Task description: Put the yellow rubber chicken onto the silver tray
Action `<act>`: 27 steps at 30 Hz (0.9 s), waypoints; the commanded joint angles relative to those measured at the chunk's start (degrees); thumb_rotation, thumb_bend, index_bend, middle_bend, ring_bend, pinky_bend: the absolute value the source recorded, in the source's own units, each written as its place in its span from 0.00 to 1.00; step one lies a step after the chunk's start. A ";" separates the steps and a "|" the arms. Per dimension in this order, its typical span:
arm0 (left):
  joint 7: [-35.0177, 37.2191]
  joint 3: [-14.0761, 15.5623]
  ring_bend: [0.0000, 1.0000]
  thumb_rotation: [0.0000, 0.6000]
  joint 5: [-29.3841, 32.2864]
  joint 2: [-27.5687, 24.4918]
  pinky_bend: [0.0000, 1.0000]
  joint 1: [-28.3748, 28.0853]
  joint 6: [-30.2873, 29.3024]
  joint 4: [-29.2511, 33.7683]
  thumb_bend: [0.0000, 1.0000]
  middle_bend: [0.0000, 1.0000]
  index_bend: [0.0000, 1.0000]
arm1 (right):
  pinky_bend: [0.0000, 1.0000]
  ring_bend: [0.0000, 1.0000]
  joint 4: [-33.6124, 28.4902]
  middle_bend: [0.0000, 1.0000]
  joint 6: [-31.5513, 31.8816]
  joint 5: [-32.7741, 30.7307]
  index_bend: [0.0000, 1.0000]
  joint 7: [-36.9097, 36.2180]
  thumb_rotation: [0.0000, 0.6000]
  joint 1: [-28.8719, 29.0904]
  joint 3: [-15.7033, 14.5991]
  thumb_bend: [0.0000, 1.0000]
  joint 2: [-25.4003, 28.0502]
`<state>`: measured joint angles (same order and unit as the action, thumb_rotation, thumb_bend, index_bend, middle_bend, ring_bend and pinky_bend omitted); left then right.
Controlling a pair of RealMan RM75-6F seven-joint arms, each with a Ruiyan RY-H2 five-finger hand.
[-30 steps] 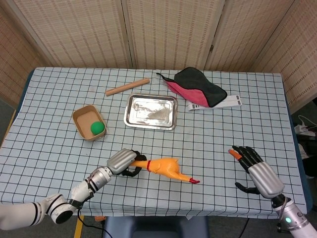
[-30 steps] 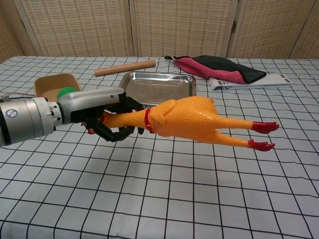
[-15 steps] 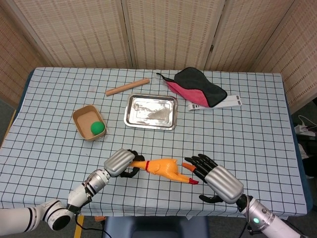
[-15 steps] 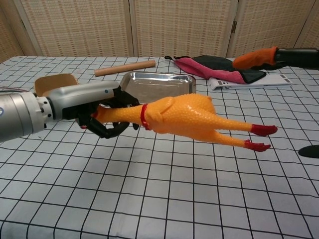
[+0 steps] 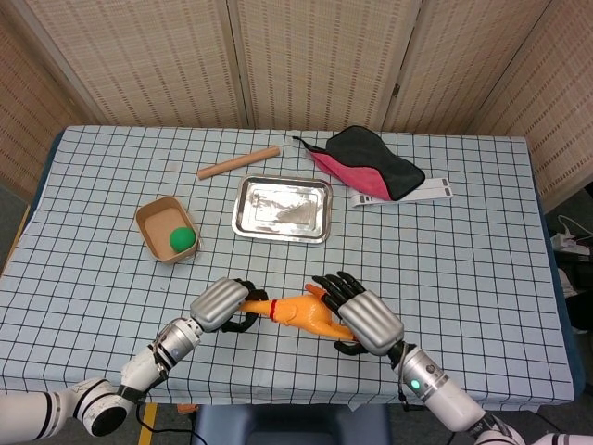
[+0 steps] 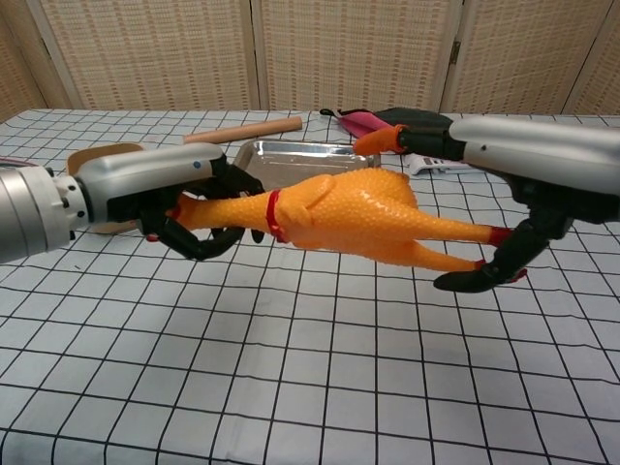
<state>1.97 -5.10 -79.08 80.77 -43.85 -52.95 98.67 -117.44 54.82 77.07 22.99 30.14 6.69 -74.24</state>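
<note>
The yellow rubber chicken point(image 5: 301, 312) point(image 6: 344, 213) hangs lengthwise above the near part of the table. My left hand point(image 5: 225, 303) point(image 6: 165, 199) grips its neck by the red collar. My right hand point(image 5: 359, 315) point(image 6: 504, 174) is over the leg end with fingers spread above the body and the thumb under the legs; it does not clearly grip. The silver tray point(image 5: 282, 209) point(image 6: 308, 161) lies empty farther back, near the table's middle.
A cardboard box point(image 5: 167, 229) holding a green ball point(image 5: 182, 238) sits left of the tray. A wooden rolling pin point(image 5: 238, 162) lies behind it. A red and black cloth point(image 5: 366, 162) and a white strip point(image 5: 403, 194) lie at the back right.
My right hand has swept in from the right edge to the chicken's leg end. My left hand kept its hold on the neck and shifted slightly left.
</note>
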 commanded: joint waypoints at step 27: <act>0.74 -0.24 0.41 1.00 2.14 -1.75 0.43 0.09 2.07 5.53 0.84 0.65 0.76 | 1.00 0.88 8.01 0.80 7.15 10.97 1.00 -14.84 1.00 2.11 -0.25 0.44 -6.83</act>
<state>2.54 -5.33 -77.09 79.17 -43.74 -51.05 104.09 -109.84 61.16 86.93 8.53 32.48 7.11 -81.31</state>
